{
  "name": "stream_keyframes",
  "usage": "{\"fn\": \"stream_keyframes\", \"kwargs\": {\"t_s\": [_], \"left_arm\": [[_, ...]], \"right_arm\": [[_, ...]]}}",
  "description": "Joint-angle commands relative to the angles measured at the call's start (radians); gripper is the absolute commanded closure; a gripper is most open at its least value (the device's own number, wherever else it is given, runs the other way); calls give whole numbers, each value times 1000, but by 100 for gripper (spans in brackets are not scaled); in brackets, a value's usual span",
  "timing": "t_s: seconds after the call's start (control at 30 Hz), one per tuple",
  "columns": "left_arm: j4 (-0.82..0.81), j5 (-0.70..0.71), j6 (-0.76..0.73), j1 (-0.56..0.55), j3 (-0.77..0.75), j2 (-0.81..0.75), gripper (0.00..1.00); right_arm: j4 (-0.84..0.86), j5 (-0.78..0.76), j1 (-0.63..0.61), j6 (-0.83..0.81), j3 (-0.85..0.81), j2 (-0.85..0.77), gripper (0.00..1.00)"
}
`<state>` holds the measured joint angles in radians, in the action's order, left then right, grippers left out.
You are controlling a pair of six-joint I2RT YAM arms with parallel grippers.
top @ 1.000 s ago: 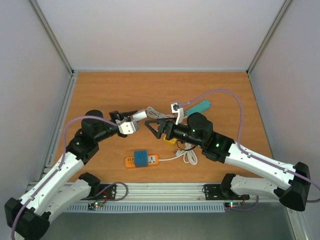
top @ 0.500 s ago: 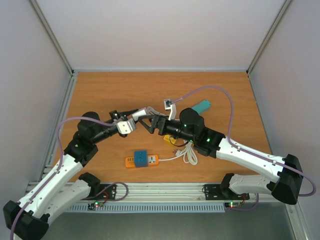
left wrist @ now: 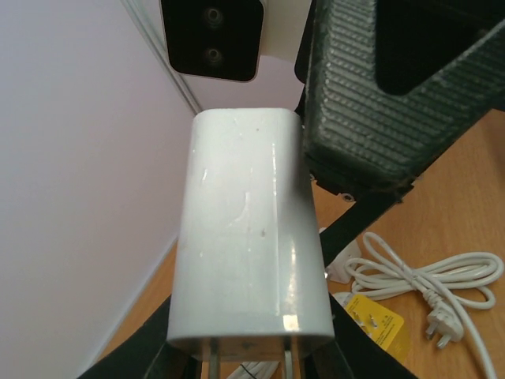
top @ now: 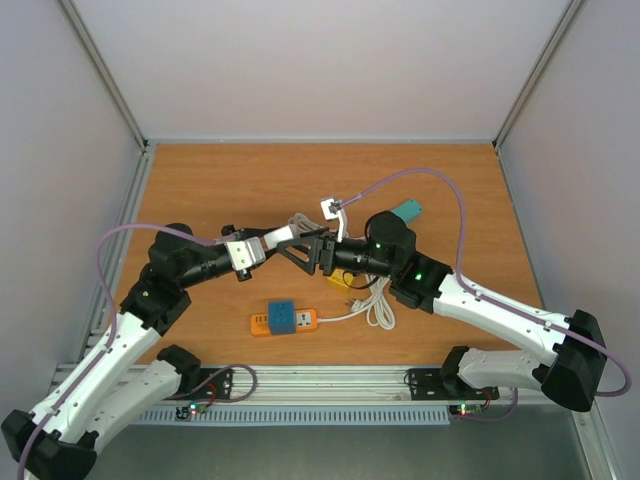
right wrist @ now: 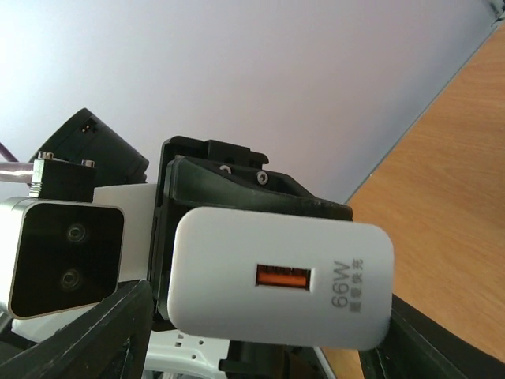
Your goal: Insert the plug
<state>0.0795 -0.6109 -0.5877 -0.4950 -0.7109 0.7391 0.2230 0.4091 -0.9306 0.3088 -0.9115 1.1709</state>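
While the L gripper [top: 280, 241] stays clamped tight on the white charger plug [left wrist: 248, 237], holding it in mid-air above the table [top: 200, 190], the R gripper [top: 303, 251] has slid in from the right. A sec ago it sat apart w/ jaws at full spread; now they're narrower, set either side of the plug. One ribbed R pad [left wrist: 371, 95] sits just beside the plug's edge – can't tell if it's pressing. Orange-and-blue power strip [top: 285, 318] lies unmoved nearer the arm bases – apart from the plug.
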Motion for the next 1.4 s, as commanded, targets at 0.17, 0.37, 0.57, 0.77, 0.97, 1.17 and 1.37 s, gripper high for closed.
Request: {"fn": "stream_keyframes", "kwargs": {"t_s": [0.17, 0.37, 0.57, 0.77, 0.97, 1.17, 1.37], "left_arm": [[44, -52, 61, -4, -28, -15, 99], [101, -73, 18, -4, -13, -15, 94], [111, -45, -23, -8, 27, -23, 97], [53, 12, -1, -10, 40, -23, 99], [9, 79, -16, -10, 73, -22, 99], [7, 93, -28, -10, 85, -20, 95], [323, -42, -132, -11, 22, 55, 0]], "right_arm": [[89, 10, 12, -8, -20, 26, 42], [40, 61, 12, -30, -53, 49, 67], [62, 32, 12, -18, -22, 14, 43], [94, 87, 12, 49, -51, 62, 39], [142, 77, 12, 91, -41, 70, 40], [148, 53, 19, 106, -36, 71, 71], [11, 22, 85, 45, -47, 44, 89]]}}
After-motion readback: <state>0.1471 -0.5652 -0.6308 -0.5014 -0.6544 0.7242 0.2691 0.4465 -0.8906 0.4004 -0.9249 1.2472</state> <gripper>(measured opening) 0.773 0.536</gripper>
